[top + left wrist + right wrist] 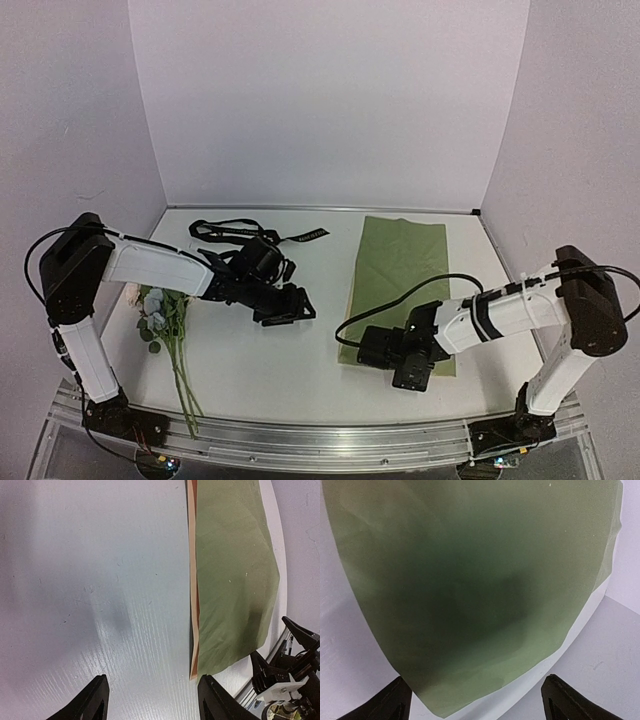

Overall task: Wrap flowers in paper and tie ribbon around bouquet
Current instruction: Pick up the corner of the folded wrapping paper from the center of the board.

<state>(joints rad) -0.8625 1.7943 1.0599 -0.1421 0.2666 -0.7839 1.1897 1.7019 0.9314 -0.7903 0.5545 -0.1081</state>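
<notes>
Standing next to this rig right now: the white table (260,380) takes up most of the scene, and the biggest thing on it is the paper (400,265), lying flat on the right half with the olive side up. It runs from near the back wall toward the front edge. From the left wrist view you can see a thin strip of the tan-peach underside along the sheet's left edge (194,580). The right gripper (405,365) hangs over the near end of the paper with its claw spread wide and nothing in it. Its wrist camera is basically all green sheet (470,580), and I can't tell if the fingers (390,702) actually touch it. The left gripper (290,305) is out over bare table around the middle, left of the paper, claw open too and holding nothing (153,682). The flowers (165,320) lie at the front left, stems pointing at the near edge and blooms partly tucked under the left arm. The ribbon (235,232) sits in a loose loop at the back left, well apart from the paper.
</notes>
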